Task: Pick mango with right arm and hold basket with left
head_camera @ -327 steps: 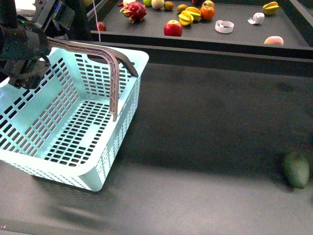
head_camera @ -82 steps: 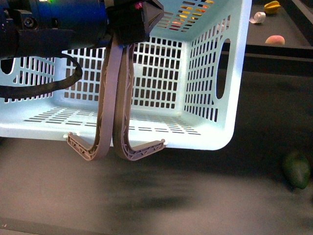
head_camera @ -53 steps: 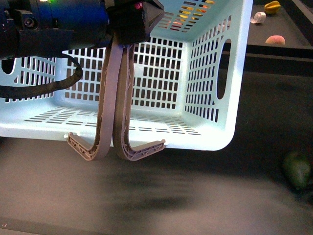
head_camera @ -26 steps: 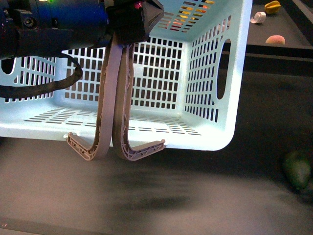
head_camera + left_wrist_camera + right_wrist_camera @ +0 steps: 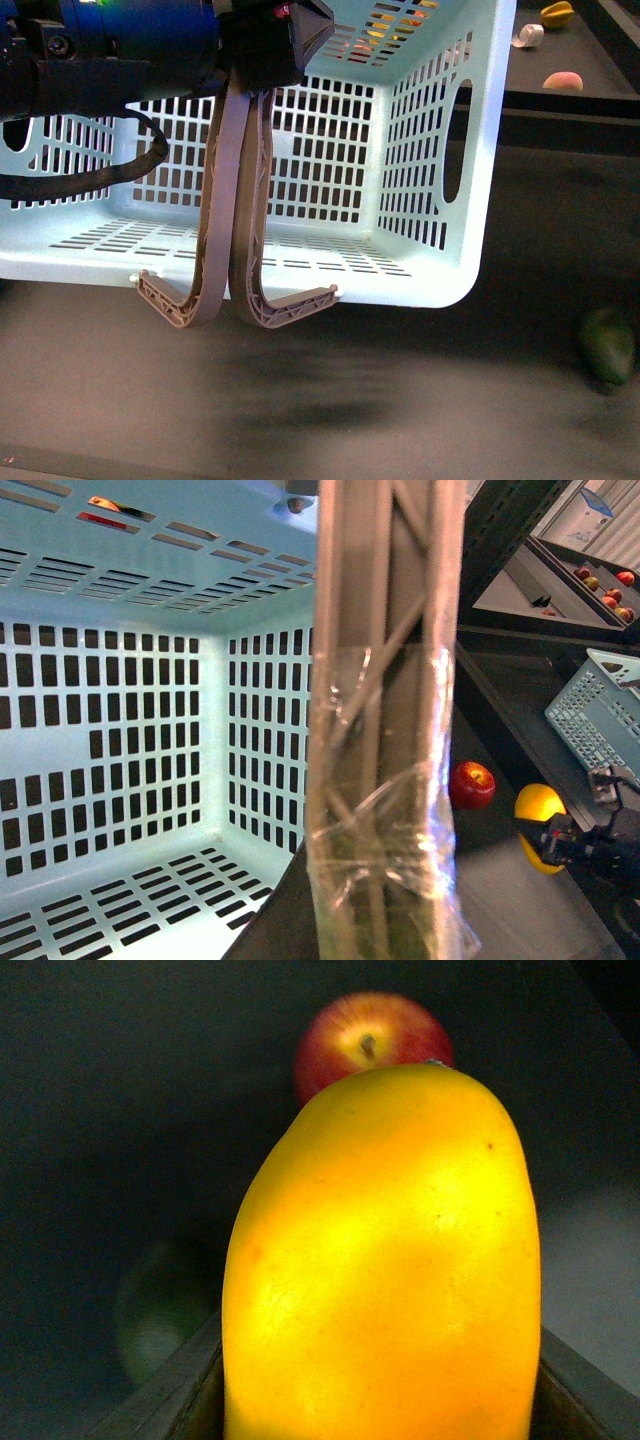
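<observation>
Mango (image 5: 380, 1260) clamped in right pincer (image 5: 568, 842), dark fingers (image 5: 165, 1395) tight on both flanks. Red apple (image 5: 370, 1035) near, just beyond mango. Basket (image 5: 440, 150) was raised above bench (image 5: 400, 420), tipped with mouth toward front camera. Left pincer (image 5: 265, 50) was closed on both handles (image 5: 240, 220), at basket's 11 o'clock. Dark green fruit (image 5: 607, 345) lay on bench at basket's 4 o'clock, well apart.

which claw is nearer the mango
Right. The right claw has the mango between its fingers; the left claw is far off, clamped on the basket handles.
</observation>
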